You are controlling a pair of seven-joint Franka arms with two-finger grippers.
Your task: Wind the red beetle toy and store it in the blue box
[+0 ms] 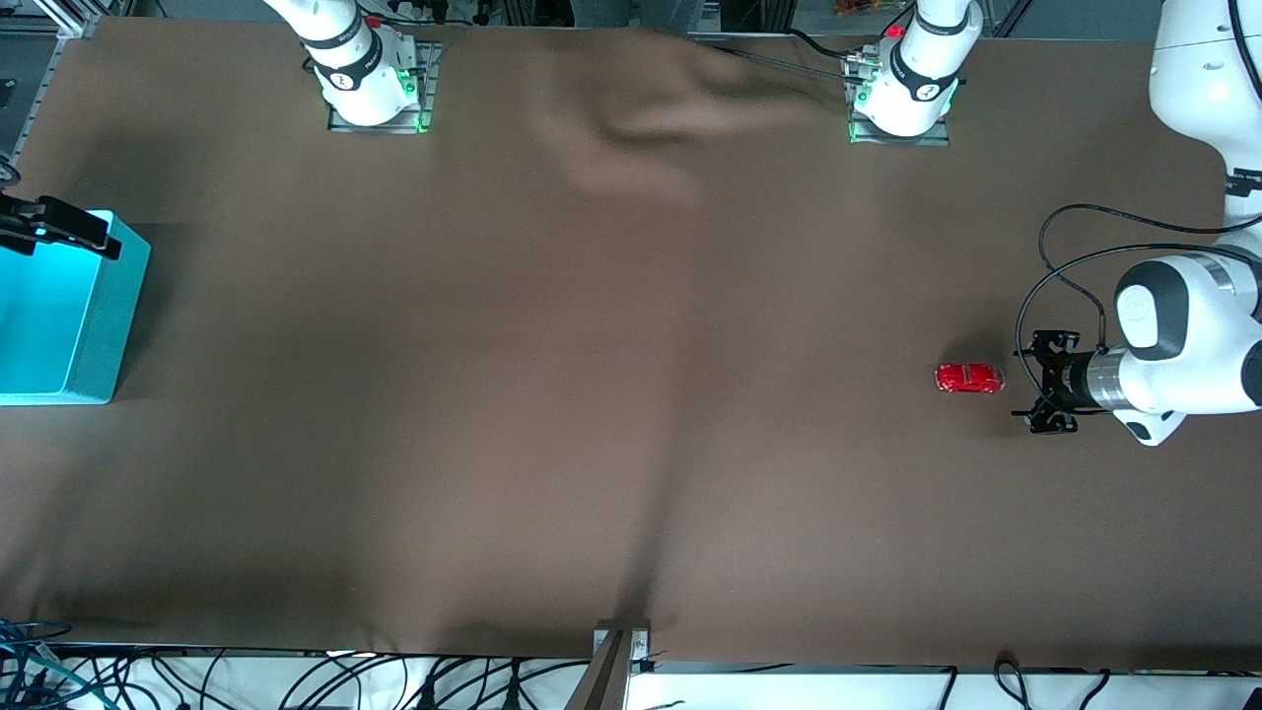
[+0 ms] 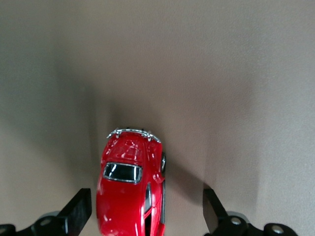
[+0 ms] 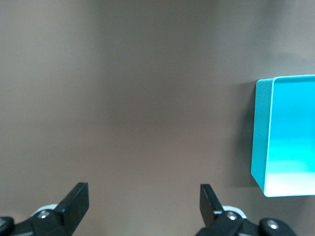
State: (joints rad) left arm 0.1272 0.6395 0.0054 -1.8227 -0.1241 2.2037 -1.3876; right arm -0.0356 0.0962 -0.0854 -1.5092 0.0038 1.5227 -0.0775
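Front view shows a desk (image 1: 592,394) covered in brown cloth, with the red beetle toy (image 1: 970,378) sitting on it toward the left arm's end. The left gripper (image 1: 1035,380) is low just beside the toy, its fingers spread wide and nothing between them; from this angle I cannot tell whether it touches the cloth. In the left wrist view the toy (image 2: 130,189) lies between the two dark fingertips (image 2: 78,209), closer to one of them, with a gap on either side, so neither finger touches the glossy red body. The toy stands upright on its wheels, its chrome bumper pointing away from the gripper (image 2: 146,211).

The blue box (image 1: 94,316) stands at the right arm's end of the desk, well apart from the toy, open side up, its bright cyan interior showing. The right gripper (image 1: 54,232) hangs beside the box. In the right wrist view its fingers (image 3: 76,199) are spread with only bare cloth between them, and the box (image 3: 263,137) shows off to one side of the gripper (image 3: 144,201).
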